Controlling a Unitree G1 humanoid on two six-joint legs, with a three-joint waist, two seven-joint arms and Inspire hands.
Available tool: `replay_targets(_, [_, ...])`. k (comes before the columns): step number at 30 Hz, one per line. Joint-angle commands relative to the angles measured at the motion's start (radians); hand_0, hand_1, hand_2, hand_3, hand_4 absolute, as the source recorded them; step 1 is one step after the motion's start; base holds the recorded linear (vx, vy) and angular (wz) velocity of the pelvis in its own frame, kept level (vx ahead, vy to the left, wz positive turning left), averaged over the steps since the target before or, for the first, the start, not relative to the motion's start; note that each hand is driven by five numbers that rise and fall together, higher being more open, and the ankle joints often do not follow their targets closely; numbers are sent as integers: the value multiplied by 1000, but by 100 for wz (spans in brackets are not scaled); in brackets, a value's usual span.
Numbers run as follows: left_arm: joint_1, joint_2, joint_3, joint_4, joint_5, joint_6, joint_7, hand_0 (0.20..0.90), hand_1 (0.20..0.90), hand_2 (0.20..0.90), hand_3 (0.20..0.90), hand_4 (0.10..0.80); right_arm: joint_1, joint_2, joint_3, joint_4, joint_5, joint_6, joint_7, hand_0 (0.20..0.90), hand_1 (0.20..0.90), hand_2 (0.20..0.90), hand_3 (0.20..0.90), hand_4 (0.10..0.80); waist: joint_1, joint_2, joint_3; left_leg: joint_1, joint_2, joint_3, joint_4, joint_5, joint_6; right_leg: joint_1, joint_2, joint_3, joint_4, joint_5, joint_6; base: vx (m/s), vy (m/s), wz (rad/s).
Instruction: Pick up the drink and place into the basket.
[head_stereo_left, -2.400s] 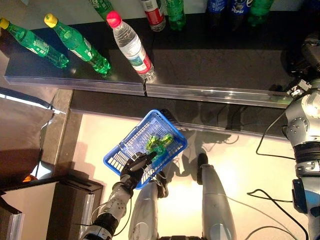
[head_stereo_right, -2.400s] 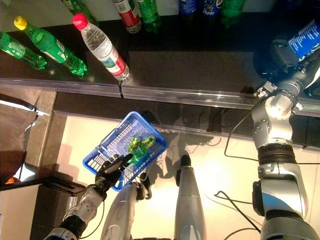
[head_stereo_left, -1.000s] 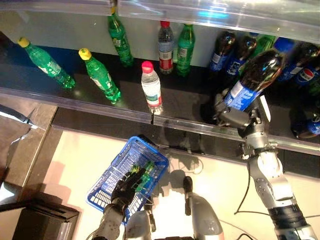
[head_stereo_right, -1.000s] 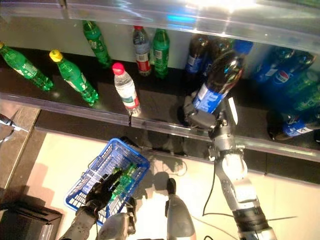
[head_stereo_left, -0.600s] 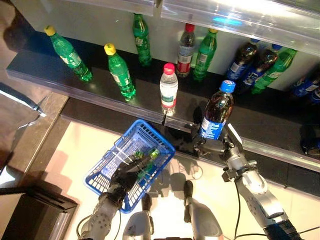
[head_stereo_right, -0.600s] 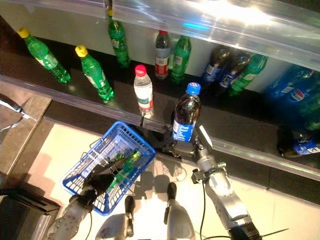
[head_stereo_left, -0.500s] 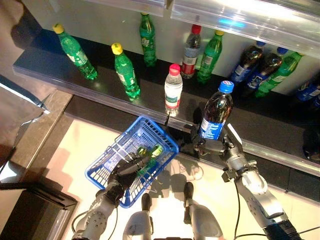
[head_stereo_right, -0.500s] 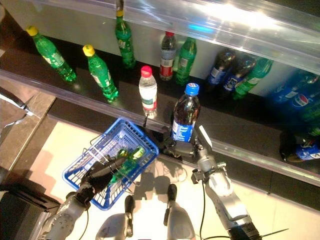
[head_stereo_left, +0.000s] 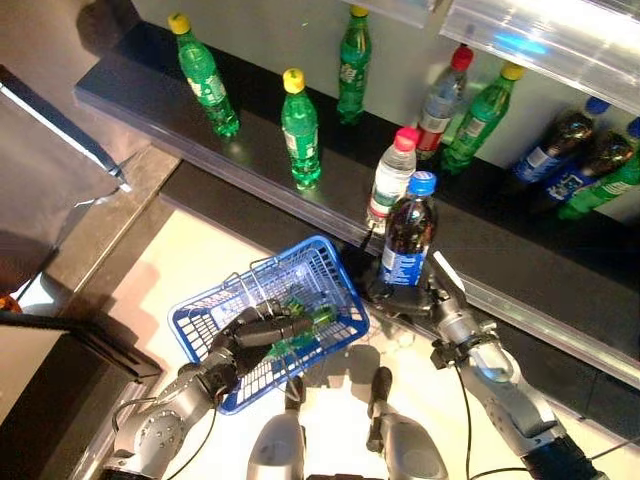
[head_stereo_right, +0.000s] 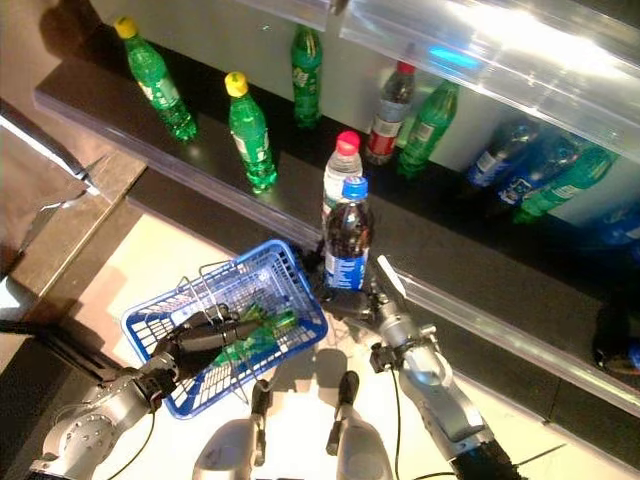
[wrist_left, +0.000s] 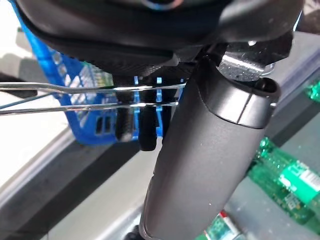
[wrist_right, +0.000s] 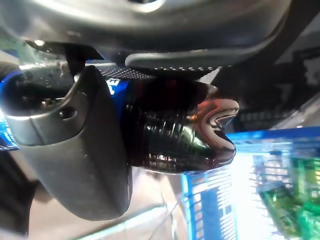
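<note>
While the left hand (head_stereo_left: 248, 335) holds the blue basket (head_stereo_left: 220, 303) out over the floor, its fingers curled around the wire handles, the right hand (head_stereo_right: 350, 296) is clamped around the lower body of the cola bottle (head_stereo_right: 346, 244). Half a second ago that bottle stood clearly to the right of the basket; now it sits just beside the basket's near right corner, so the carry towards the basket is well under way. The whole view has also swung since then, so part of that apparent shift belongs to the camera. The bottle is not yet over the opening, and the release remains to be done.

The cola bottle stands close to upright, its long axis vertical with a slight lean, blue cap uppermost and base hidden in the right hand. In the right wrist view its dark, ridged lower part (wrist_right: 175, 127) shows past the thumb, with the basket beyond.

Inside the basket a green bottle (head_stereo_left: 305, 322) already lies on its side.

Farther off, on the dark shelf (head_stereo_left: 150, 100), a clear water bottle (head_stereo_left: 391, 181) stands directly behind the cola bottle. Green bottles (head_stereo_left: 299, 128) stand to the left, with more dark and green bottles along the back wall.
</note>
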Motion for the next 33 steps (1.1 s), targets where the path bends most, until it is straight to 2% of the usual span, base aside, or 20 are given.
replay_targets(1, [-149, 26, -35, -289, -171, -134, -154, 300, 300, 300, 200, 100, -139, -7, 52, -75, 29, -190, -24, 300, 300, 300, 200, 100, 14, 34, -206, -71, -94, 47, 47, 3, 70, 59, -31, -29, 78, -122, 30, -43, 32, 41])
replay_targets(6, [-206, 21, -109, -303, -281, -122, -175, 300, 300, 300, 200, 100, -178, 27, 135, -35, 37, -201, -30, 300, 300, 300, 200, 100, 18, 55, -179, -100, -110, 35, 65, 10, 76, 40, -42, -38, 104, -127, 26, -48, 33, 22])
replay_targets(12, [-277, 24, -194, -329, -361, -166, -220, 300, 300, 300, 200, 100, -251, 81, 233, 45, 22, -217, -65, 300, 300, 300, 200, 100, 26, 85, -149, -117, -129, 21, 71, 19, 80, 26, -58, -50, 118, -125, 26, -45, 44, 20])
replay_targets(17, [-331, -6, -233, -346, -411, -212, -247, 300, 300, 300, 200, 100, -283, 141, 290, 108, 0, -216, -80, 300, 300, 300, 200, 100, 31, 94, -154, -116, -138, 14, 76, 17, 82, 28, -69, -55, 126, -128, 29, 28, 30, 11])
replay_targets(23, [-362, -27, -226, -394, -446, -317, -303, 300, 300, 300, 200, 100, -289, 181, 323, 158, -28, -225, -92, 300, 300, 300, 200, 100, 37, 99, -160, -116, -140, 20, 85, 10, 84, 24, -76, -57, 137, -133, 28, 18, 10, 1])
replay_targets(27, [-387, -52, -208, -425, -465, -346, -365, 300, 300, 300, 200, 100, -306, 213, 325, 196, -80, -225, -100, 300, 300, 300, 200, 100, 42, 102, -150, -126, -142, 20, 99, 6, 84, 14, -79, -59, 153, -138, 23, 0, 0, 0])
replay_targets(33, [-466, -55, -173, -464, -450, -429, -414, 300, 300, 300, 200, 100, -341, 233, 304, 280, -162, -248, -154, 300, 300, 300, 200, 100, 50, 96, -116, -158, -144, 22, 151, -8, 88, -11, -80, -62, 196, -150, 11, -16, -11, 9])
